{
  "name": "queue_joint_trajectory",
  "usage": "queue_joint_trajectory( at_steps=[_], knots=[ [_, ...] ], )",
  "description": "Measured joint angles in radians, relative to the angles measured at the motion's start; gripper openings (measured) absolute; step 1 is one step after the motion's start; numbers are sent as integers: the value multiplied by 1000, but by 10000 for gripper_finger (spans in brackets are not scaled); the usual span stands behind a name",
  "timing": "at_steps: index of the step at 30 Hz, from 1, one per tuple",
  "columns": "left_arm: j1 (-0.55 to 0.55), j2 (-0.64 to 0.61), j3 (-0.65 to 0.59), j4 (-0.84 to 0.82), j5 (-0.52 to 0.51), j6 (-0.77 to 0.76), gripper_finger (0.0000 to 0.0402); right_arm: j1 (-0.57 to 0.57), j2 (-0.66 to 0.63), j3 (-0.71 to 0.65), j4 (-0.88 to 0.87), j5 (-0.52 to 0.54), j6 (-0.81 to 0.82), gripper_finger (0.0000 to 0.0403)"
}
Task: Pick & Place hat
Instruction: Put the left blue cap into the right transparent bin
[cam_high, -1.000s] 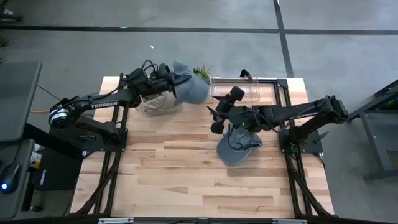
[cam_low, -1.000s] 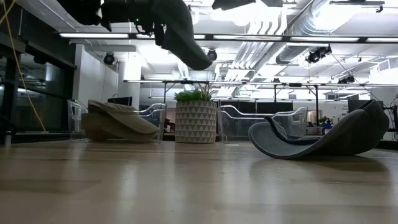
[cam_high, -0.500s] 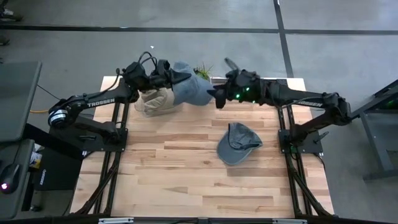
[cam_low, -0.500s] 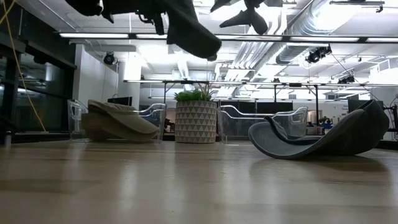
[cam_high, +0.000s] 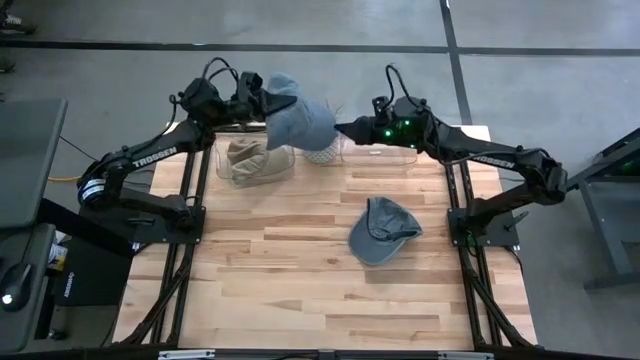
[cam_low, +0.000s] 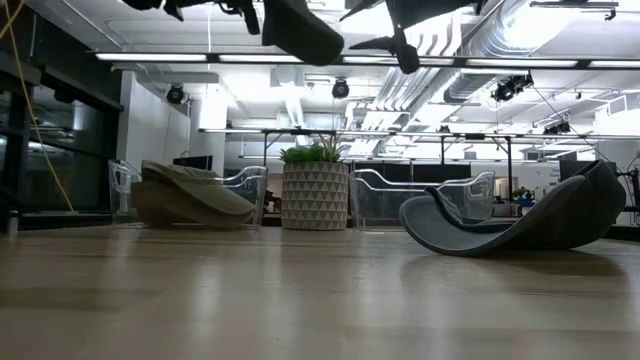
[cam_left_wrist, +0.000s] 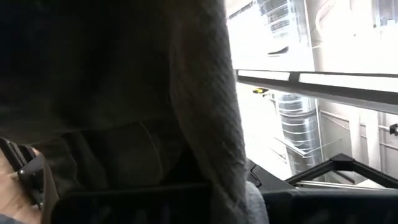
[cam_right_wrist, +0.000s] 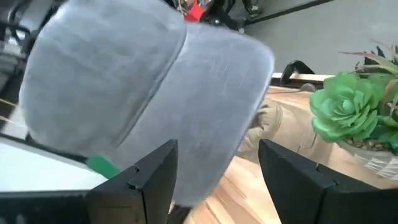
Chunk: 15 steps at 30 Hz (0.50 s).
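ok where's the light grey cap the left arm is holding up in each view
High view: light grey cap at top centre, held above the table's back edge.
Low view: dark shape at the top edge, left of centre.
Left wrist view: fills the left half.
Right wrist view: fills the left and centre.
Shared landmark: potted plant, also in the right wrist view.

We see a pale blue-grey cap (cam_high: 298, 118) with a woven texture and a small green tag, a darker slate-grey cap (cam_high: 383, 230), and a tan cap (cam_high: 253, 160). The plant (cam_right_wrist: 348, 106) is bright green in a white pot (cam_low: 315, 196) patterned with triangles. The table (cam_high: 300, 270) is light striped wood.
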Motion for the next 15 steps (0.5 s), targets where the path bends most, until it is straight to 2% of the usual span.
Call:
queue_joint_trajectory(
  at_steps=[11,15],
  knots=[
    [0,0,37,3,21,0,0,-44,-2,-92,173,-93,129,218],
    [-2,0,37,-3,21,0,0,-45,0,-149,328,-106,185,218]
  ],
)
